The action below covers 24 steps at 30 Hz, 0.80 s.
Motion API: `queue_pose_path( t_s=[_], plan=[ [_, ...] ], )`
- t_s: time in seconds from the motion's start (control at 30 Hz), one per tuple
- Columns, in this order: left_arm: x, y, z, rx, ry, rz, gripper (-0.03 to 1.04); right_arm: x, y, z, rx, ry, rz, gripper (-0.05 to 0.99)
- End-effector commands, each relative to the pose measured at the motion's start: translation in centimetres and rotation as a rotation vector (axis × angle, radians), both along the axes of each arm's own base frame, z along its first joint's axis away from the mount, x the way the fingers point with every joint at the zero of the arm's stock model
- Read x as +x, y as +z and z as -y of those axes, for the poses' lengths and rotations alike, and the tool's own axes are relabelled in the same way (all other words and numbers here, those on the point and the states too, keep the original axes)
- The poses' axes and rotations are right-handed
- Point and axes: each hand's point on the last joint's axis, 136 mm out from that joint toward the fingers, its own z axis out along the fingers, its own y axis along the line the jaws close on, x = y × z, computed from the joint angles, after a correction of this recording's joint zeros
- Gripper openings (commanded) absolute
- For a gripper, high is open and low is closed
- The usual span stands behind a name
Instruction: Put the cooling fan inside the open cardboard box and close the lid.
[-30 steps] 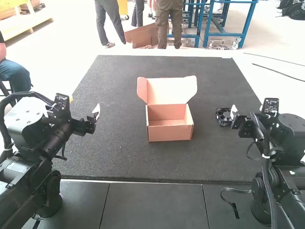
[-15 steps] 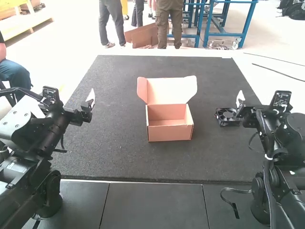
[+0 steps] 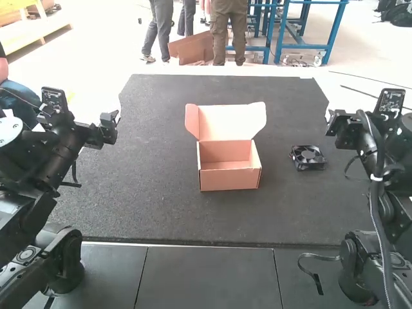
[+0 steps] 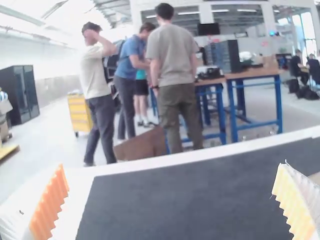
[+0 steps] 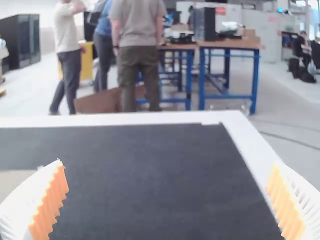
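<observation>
An open brown cardboard box point(image 3: 228, 159) stands in the middle of the black mat point(image 3: 154, 193), its lid flap upright at the back. The small black cooling fan point(image 3: 307, 157) lies flat on the mat to the right of the box. My left gripper point(image 3: 109, 125) hangs raised over the mat's left edge, far from the box. Its orange-padded fingers point(image 4: 48, 206) are spread wide and hold nothing. My right gripper point(image 3: 335, 121) is held high above and behind the fan, near the mat's right edge. It is open too, with nothing between its pads point(image 5: 46, 200).
The mat point(image 5: 140, 170) stretches ahead of both wrist cameras, with a white floor border beyond it. A dark floor strip point(image 3: 206, 277) runs along the mat's near side between the two arm bases.
Both arms have risen. The left gripper went up. The right gripper lifted away from beside the fan.
</observation>
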Motion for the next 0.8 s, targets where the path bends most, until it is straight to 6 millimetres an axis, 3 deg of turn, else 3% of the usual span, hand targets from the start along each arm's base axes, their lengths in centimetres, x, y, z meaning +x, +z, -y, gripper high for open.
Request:
queue_pose_path(
  t_s=[0.0,0.13,0.37,0.5,0.6,0.67,0.77],
  plan=[
    [0.2,2.6,-0.5,0.003,0.030,0.011,0.97,1.3,2.5,1.1,0.020,-0.058,-0.042,0.91],
    [1.5,3.1,-0.4,0.005,0.038,-0.061,0.97,3.6,3.8,1.5,0.018,-0.087,-0.147,0.91],
    [3.7,4.1,0.0,-0.121,0.025,-0.243,0.97,7.2,3.3,0.6,0.002,-0.052,-0.429,0.91],
    [5.2,3.6,0.4,-0.130,0.033,-0.368,0.97,8.6,5.4,0.8,0.052,-0.066,-0.420,0.89],
    [6.2,3.0,0.6,-0.111,0.042,-0.436,0.97,10.2,3.9,0.9,0.016,-0.075,-0.518,0.89],
    [6.4,3.1,0.6,-0.106,0.045,-0.455,0.97,10.9,1.8,0.9,0.004,-0.077,-0.647,0.89],
    [6.8,2.4,0.7,-0.097,0.048,-0.490,0.97,12.0,0.6,1.3,0.001,-0.086,-0.742,0.90]
  ],
)
